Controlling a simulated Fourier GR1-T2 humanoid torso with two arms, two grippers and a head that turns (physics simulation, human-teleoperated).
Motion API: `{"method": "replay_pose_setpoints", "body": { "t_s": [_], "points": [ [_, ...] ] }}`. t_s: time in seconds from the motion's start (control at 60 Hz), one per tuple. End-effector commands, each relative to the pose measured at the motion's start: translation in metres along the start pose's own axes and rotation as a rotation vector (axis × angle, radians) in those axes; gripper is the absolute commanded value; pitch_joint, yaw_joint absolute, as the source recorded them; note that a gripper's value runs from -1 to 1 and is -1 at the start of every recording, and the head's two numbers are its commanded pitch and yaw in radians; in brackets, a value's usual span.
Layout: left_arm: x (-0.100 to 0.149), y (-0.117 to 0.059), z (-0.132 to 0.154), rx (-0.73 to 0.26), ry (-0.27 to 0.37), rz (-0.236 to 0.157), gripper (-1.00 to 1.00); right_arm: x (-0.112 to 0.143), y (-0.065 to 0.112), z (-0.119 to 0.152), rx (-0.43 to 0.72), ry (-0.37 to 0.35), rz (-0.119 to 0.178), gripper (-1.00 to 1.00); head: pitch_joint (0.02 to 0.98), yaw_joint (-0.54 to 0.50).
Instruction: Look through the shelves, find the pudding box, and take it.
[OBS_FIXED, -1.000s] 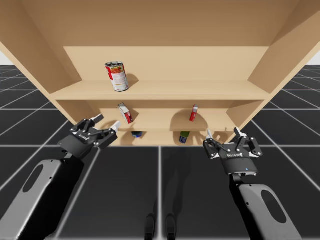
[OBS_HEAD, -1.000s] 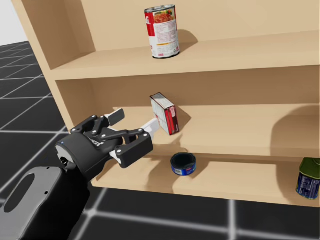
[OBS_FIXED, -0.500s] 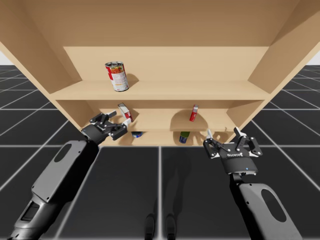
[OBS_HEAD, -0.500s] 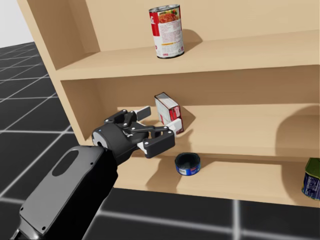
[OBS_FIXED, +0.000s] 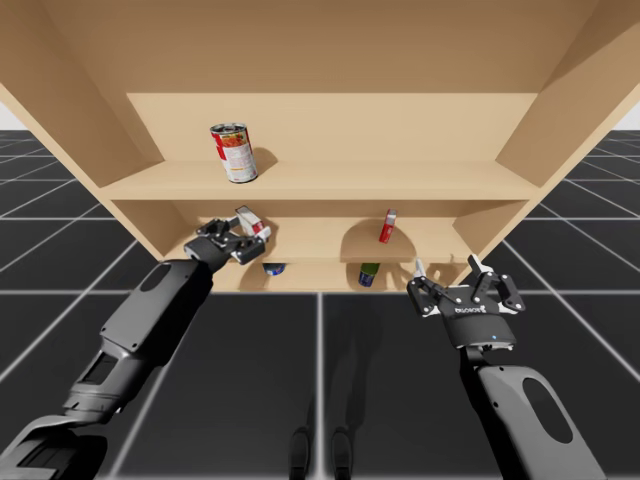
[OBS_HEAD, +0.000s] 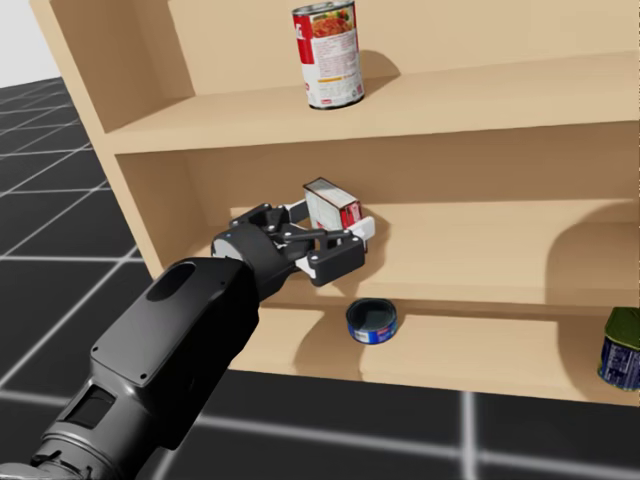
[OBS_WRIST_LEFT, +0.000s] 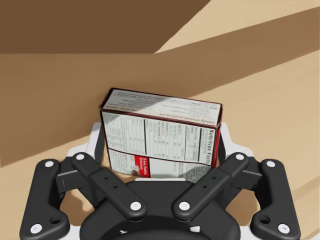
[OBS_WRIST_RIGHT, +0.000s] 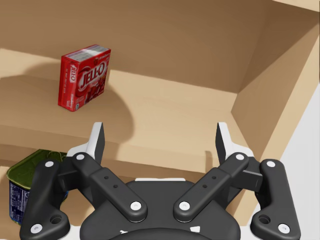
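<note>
left gripper (OBS_WRIST_LEFT: 160, 136) is in on the middle shelf (OBS_HEAD: 480, 250), straddling the white-and-red box (OBS_HEAD: 330, 203), my pick for the pudding box. the box stands upright near the shelf's left end, broad printed panel facing the wrist, one jaw on each side. the jaws are spread about as wide as the right arm's, so i read them as open: close against both side faces, but i can't confirm both are bearing on it. no grip yet by my call.

the pose makes sense: wrist level with the shelf board so the jaws flank the box's broad face, palm just short of its near face. the box sits turned a bit off the shelf's front edge, and the wrist looks lined up with the box rather than the shelf.

right gripper (OBS_WRIST_RIGHT: 161, 135) hangs out in front of the shelves, jaws wide, holding nothing. ahead of it a small red box (OBS_WRIST_RIGHT: 82, 75) stands on the same shelf further right, with a green-topped can (OBS_WRIST_RIGHT: 25, 185) on the bottom shelf below. it's well apart from the left arm, out of the way.

also there: red-and-white can (OBS_HEAD: 327, 55) on the top shelf, low blue tin (OBS_HEAD: 371, 322) on the bottom shelf just below the left gripper.

next: close, then pull straight back out. risk: little clearance either side, so an uneven close could twist the box or shove it toward the back wall.
</note>
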Motion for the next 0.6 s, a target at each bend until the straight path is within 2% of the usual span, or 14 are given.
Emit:
{"method": "replay_pose_setpoints", "body": {
  "t_s": [0.017,0.167,0.2,0.217,0.233,0.25,0.267,0.35,0.467,0.6],
  "points": [
    [-0.004,0.002,-0.008,0.004,0.008,0.006,-1.00,0.000,-0.001,0.000,-0.001,0.001,0.000,-1.00,0.587,0.29],
    [-0.006,-0.001,-0.009,0.015,0.012,-0.001,-1.00,0.000,-0.001,-0.001,0.000,0.000,0.001,-1.00,0.587,0.29],
    [-0.007,-0.002,-0.009,0.013,0.006,-0.002,-0.77,-0.001,-0.001,-0.001,0.000,0.000,0.001,-1.00,0.587,0.29],
    [-0.007,-0.002,-0.008,0.013,0.004,-0.003,-0.28,-0.001,-0.001,-0.001,0.001,0.000,0.001,-1.00,0.588,0.29],
    [-0.007,-0.003,-0.008,0.011,0.003,-0.003,0.32,-0.001,-0.001,-0.001,0.001,0.001,0.001,-1.00,0.587,0.29],
    [-0.007,-0.003,-0.008,0.011,0.003,-0.003,0.77,-0.001,-0.001,-0.001,0.001,0.000,0.001,-1.00,0.587,0.29],
    [-0.006,-0.004,-0.008,0.010,0.001,-0.002,0.85,-0.001,-0.001,-0.001,0.001,0.000,0.001,-1.00,0.588,0.29],
    [-0.004,-0.006,-0.005,0.004,-0.006,0.000,0.98,-0.001,-0.002,-0.001,0.001,0.000,0.001,-1.00,0.588,0.29],
    [0.001,-0.010,0.002,0.000,-0.019,-0.007,0.98,0.000,-0.001,-0.001,0.000,-0.001,0.003,-1.00,0.589,0.29],
    [0.011,-0.018,0.022,-0.009,-0.048,-0.016,0.98,0.000,-0.001,-0.001,-0.002,-0.001,0.003,-1.00,0.591,0.29]
  ]
}}
